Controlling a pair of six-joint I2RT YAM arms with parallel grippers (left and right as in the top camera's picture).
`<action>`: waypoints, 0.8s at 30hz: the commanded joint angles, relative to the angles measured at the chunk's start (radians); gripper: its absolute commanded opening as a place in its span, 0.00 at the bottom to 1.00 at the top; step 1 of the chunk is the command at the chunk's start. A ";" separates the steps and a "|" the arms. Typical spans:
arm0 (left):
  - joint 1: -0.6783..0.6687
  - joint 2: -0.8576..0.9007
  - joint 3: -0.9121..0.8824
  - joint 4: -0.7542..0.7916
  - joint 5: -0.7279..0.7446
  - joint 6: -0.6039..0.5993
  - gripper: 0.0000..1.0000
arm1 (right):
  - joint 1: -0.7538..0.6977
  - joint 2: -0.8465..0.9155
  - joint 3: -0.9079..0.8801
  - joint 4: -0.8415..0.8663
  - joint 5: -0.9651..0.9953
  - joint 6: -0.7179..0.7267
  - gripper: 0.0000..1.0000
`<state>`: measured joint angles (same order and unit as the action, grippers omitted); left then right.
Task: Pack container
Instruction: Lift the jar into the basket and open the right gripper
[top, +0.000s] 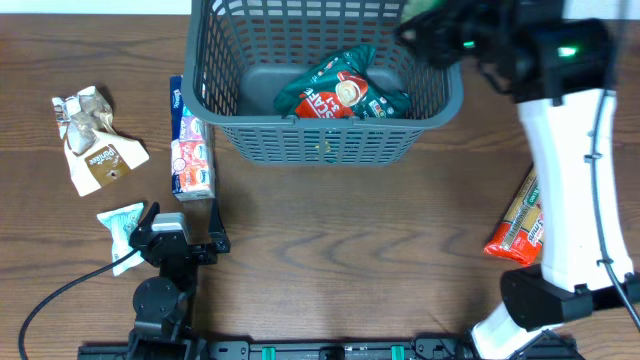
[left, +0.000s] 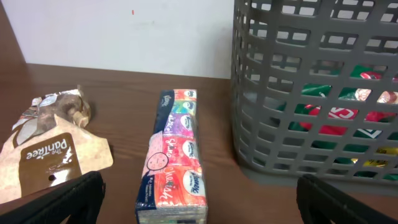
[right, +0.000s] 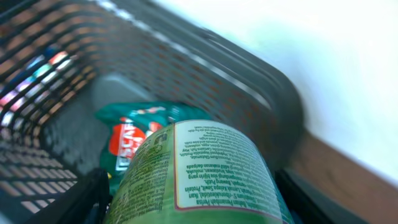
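The dark grey lattice container (top: 320, 142) stands at the table's far middle, with a green and red packet (top: 340, 90) lying in it. My right gripper (top: 432, 35) hovers over the container's right rim. In the right wrist view it (right: 193, 202) is shut on a green printed packet (right: 199, 168), held above the container's inside (right: 186, 68) and the packet lying there (right: 134, 134). My left gripper (top: 185, 228) rests open and empty near the front left. In its wrist view the open fingers (left: 199, 205) face a tissue pack (left: 174, 155) beside the container (left: 280, 112).
The tissue pack (top: 190, 140) lies near the container's left side. A crumpled brown pouch (top: 100, 160) lies at far left. A teal packet (top: 122, 225) lies beside my left gripper. An orange packet (top: 520, 225) lies at right by the right arm's base.
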<state>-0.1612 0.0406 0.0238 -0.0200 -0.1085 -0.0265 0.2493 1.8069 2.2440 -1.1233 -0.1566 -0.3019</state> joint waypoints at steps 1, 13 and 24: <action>-0.001 0.002 -0.012 -0.032 -0.011 -0.006 0.99 | 0.039 0.064 0.009 0.032 0.061 -0.111 0.01; -0.001 0.002 -0.012 -0.031 -0.009 -0.006 0.99 | 0.043 0.358 0.009 0.072 0.063 -0.049 0.09; -0.001 0.002 -0.012 -0.031 -0.004 -0.006 0.99 | 0.043 0.391 0.016 0.027 0.062 -0.042 0.99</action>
<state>-0.1612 0.0406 0.0238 -0.0196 -0.1081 -0.0265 0.2920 2.2204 2.2421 -1.0885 -0.0940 -0.3492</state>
